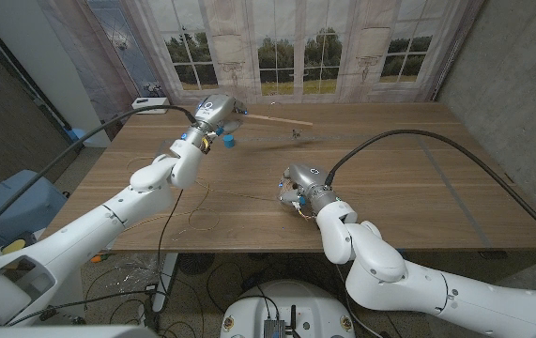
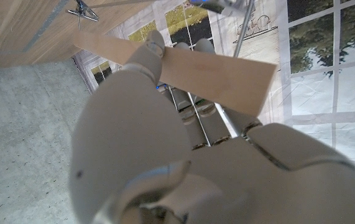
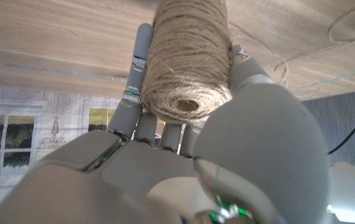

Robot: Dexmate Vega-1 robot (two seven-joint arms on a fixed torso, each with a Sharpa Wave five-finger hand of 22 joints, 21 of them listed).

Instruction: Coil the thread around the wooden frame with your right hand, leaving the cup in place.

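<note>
My left hand (image 1: 213,116) is raised over the far left of the table and grips one end of a thin wooden slat (image 1: 277,119), which reaches out to the right above the tabletop. From the left wrist, the slat (image 2: 189,70) crosses in front of my fingers (image 2: 141,57). My right hand (image 1: 303,191) is near the table's middle front and holds a spool of brown twine (image 3: 186,56) between thumb and fingers. Loose thread (image 1: 213,195) trails left from it across the table.
A small blue object (image 1: 227,141) sits just below my left hand. A small metal clip (image 1: 294,133) stands on the table under the slat. The wooden table (image 1: 408,178) stretches to the right. A white box (image 1: 150,102) sits at the far left corner.
</note>
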